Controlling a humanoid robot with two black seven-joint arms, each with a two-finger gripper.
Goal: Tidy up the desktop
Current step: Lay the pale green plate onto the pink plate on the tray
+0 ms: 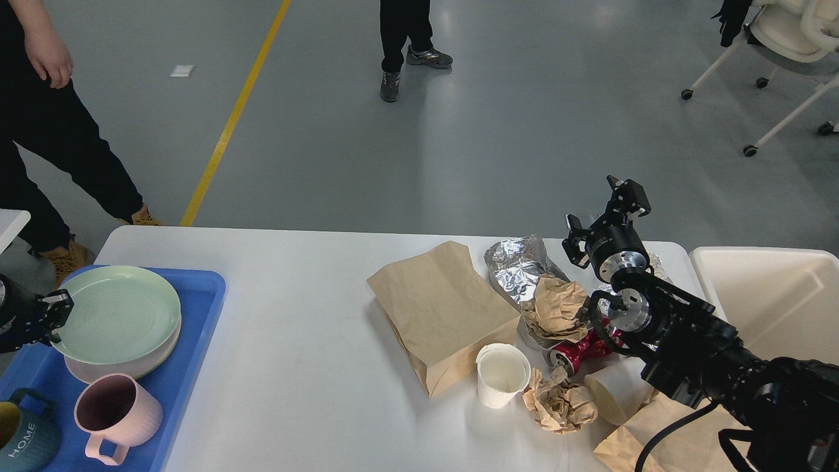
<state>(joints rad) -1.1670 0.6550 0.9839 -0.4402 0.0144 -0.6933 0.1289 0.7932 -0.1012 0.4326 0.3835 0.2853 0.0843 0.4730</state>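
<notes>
The white desktop (295, 328) carries litter on its right half: a brown paper bag (442, 308), crumpled foil (521, 265), two wads of brown paper (557, 305) (560, 403), a red can (580, 347), an upright white paper cup (501, 375) and a tipped cup (613, 393). At the left, a green plate (115, 313) is held just above a pink plate (124, 368) in the blue tray (203, 295). My left gripper (51, 318) is shut on the green plate's left rim. My right gripper (603, 210) hangs open and empty above the table's far right edge.
A pink mug (115, 413) and a teal mug (26, 436) stand in the tray's near end. A cream bin (780, 301) sits beside the table's right end. Another brown bag (662, 439) lies under my right arm. Two people stand on the floor beyond the table.
</notes>
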